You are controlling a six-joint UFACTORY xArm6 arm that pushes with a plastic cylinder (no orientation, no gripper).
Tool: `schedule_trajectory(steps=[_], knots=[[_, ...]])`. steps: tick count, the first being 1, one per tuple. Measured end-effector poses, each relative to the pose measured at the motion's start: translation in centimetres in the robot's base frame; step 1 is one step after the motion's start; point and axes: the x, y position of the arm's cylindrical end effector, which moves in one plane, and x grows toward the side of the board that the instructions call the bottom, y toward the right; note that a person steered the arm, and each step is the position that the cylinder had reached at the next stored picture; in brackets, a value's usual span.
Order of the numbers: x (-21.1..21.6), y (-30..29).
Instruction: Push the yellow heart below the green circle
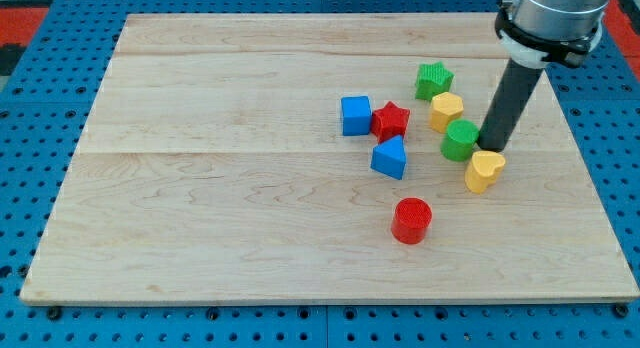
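Observation:
The yellow heart [484,171] lies on the wooden board at the view's right, just below and right of the green circle [461,140]. The two nearly touch. My tip [493,146] stands right of the green circle and just above the yellow heart, close to both.
A yellow block [446,111] sits just above the green circle, with a green star [433,80] above it. A blue square [356,115], a red star [390,120] and a blue triangle [390,157] cluster left of them. A red cylinder [411,220] lies lower. The board's right edge [600,188] is near.

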Motion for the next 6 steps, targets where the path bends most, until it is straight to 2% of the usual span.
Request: schedule_trajectory(steps=[1,3,4,5,6], knots=[[0.0,-1.4],[1.0,3.8],[4.3,3.8],[4.6,3.6],[4.5,0.8]])
